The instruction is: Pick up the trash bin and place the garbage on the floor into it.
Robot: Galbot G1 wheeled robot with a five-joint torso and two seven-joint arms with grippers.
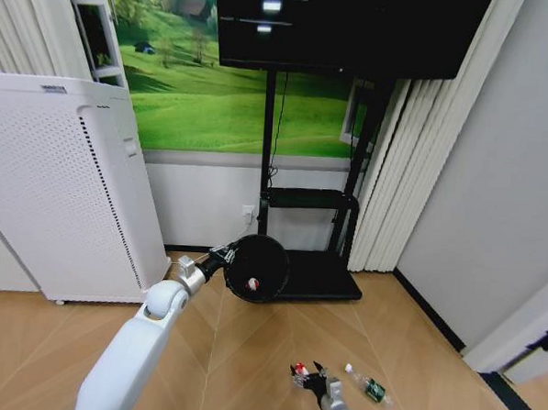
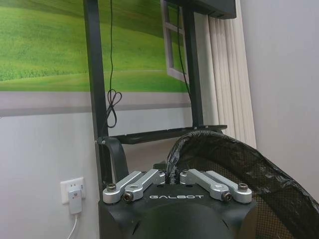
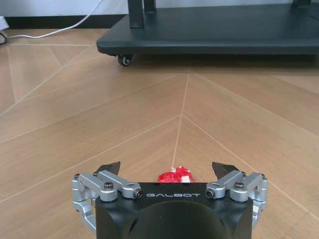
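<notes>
Right gripper [image 3: 169,172]: low over the wood floor [image 1: 248,351], fingers spread either side of a red-and-white wrapper [image 3: 175,175]; I read this as lined up for a grasp.

Clear bottle [image 1: 367,386]: on the floor just beside it.

Left gripper [image 2: 173,180]: fingers clamped on the trash bin [image 1: 256,268] rim, bin held aloft, mouth tipped my way, one red piece [image 1: 252,283] inside; presumably kept ready for drops.

Setting was a staged living-room-style indoor space. Evidence: herringbone wood floor [image 1: 248,351]; black TV [image 1: 348,25] on a wheeled black stand [image 1: 316,276]; green meadow mural [image 1: 225,92] on the back wall; pleated cream curtains [image 1: 405,166]; tall white perforated appliance [image 1: 63,194]; wall socket with white plug [image 2: 75,196].
</notes>
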